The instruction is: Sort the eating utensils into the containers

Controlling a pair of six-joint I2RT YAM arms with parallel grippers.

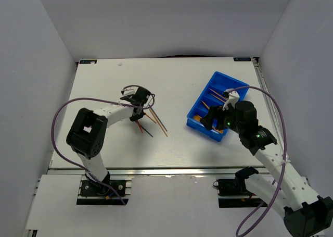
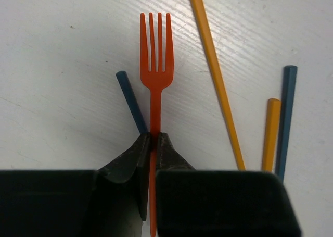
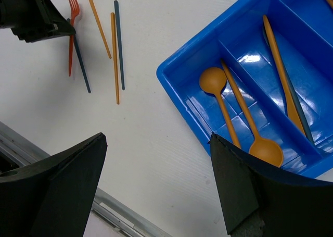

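Left gripper: jaws pinched almost together on the fork, clamped on the handle roughly mid-length. The tines point straight out ahead of the jaw tips and the rest of the handle runs back between the jaws. Can't tell if the fork is off the table.

Around that grip:
- Dark stick lies just left of the fork handle, angled; its near end disappears under the left jaw.
- Long orange stick lies right of the jaws, slanting away ahead.
- Further right, another long orange stick and second dark stick lie side by side.
- All three right-hand sticks lie flat, apart from the fork.

Right gripper: jaws spread wide, nothing between them, holding nothing. It hangs over the near corner of the tray, one jaw above bare table and the other above the tray wall. Most of the tray sits ahead and to its right.

Tray contents seen from the right wrist:
- The compartment nearest that corner has two orange spoons lying head to tail, handles close alongside.
- The next compartment has the tray sticks, one orange and one dark, lying lengthwise together.
- The remaining compartments are mostly cut off.

The left gripper, fork and loose sticks are ahead-left of the right gripper, well apart from the tray.
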